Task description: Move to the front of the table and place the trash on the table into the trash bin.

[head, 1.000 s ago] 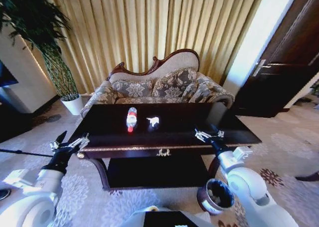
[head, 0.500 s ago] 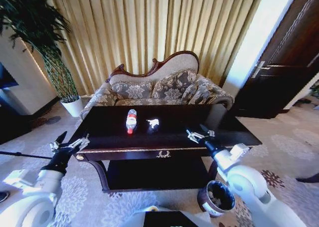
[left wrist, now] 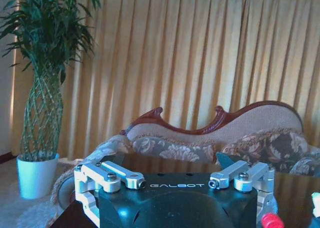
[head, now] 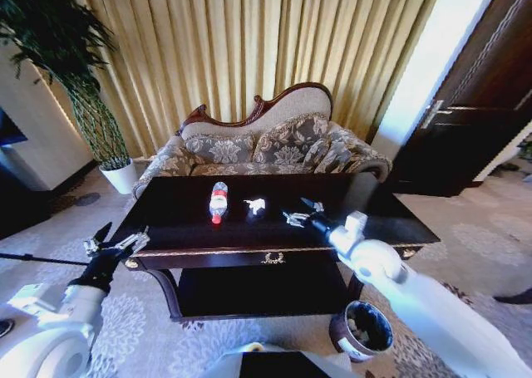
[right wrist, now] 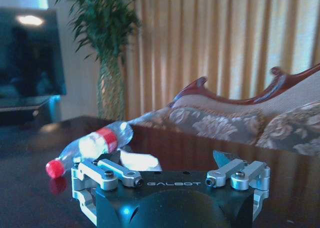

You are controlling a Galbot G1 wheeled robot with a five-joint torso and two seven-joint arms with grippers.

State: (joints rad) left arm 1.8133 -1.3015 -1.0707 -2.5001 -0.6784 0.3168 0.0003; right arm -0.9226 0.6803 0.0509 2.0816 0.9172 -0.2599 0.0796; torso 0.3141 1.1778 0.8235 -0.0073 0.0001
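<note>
Large dark glossy mahogany desk (head: pixel 174 208) with gold trim and a gold emblem on its front edge, low shelf beneath. On top: clear plastic bottle with red label and cap (head: pixel 219 201) lying on its side, cap toward the robot, and a small white crumpled scrap (head: pixel 255 203) just beside it. Right gripper (head: pixel 301 213) reaches over the desk top near the scrap, jaws spread, nothing held. Left gripper (head: pixel 115 243) hangs off the desk's left front corner, jaws spread, idle. Small round dark brown bin with pale band (head: pixel 359 331) on the patterned carpet by the right front leg — scraps inside. Behind the desk a floral carved-back sofa (head: pixel 258 145), gold pleated curtains (head: pixel 249 46), tall potted plant in a white pot (head: pixel 123 174) at left, dark door (head: pixel 482 104) at right.
</note>
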